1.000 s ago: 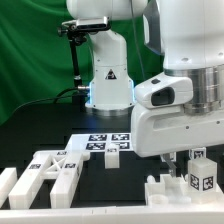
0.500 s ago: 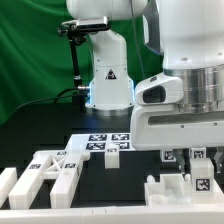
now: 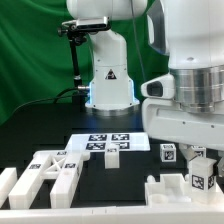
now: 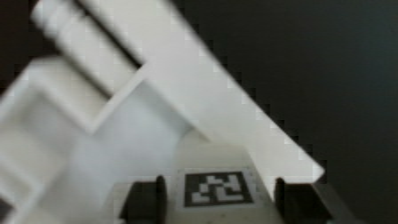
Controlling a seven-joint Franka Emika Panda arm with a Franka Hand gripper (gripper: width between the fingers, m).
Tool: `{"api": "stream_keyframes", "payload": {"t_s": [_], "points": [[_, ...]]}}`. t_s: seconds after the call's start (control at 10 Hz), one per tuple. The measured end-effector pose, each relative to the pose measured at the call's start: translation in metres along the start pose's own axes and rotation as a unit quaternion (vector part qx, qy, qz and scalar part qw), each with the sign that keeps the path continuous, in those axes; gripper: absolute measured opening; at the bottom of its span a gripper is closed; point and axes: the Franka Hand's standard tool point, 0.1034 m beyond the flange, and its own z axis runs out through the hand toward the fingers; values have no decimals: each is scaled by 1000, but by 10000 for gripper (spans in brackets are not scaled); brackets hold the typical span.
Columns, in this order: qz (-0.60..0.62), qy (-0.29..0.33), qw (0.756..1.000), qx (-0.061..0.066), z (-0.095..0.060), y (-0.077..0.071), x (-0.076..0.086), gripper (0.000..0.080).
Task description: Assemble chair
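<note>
Two jaws clenched on small tagged block (image 4: 222, 187) — pads (image 4: 153, 198) flush on opposite sides. Block low at exterior view's right, just by notched part (image 3: 165, 190); other chair parts (image 3: 55, 172) well apart on worktop (image 3: 25, 135). Likely light, rigid, smooth plastic — take flat sides, squarely.

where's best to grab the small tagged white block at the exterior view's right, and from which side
Take the small tagged block across its two flat, parallel side faces, coming straight down from above. The wrist view shows one tagged side face turned toward the camera. The gripper has its fingers set against the sides flanking that face, so the jaws meet flat surfaces.
</note>
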Motion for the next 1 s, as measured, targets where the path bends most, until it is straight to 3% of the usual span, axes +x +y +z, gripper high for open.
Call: {"api": "stream_keyframes", "payload": {"t_s": [0.2,0.6,0.8,1.0], "points": [[47,-7,999,13,0,4,8,285],[186,-13,982,13,1,2,3,285],[295,-24,955,18,1,0,3,285],[386,-26,922,33,0,-4,8,285]]}}
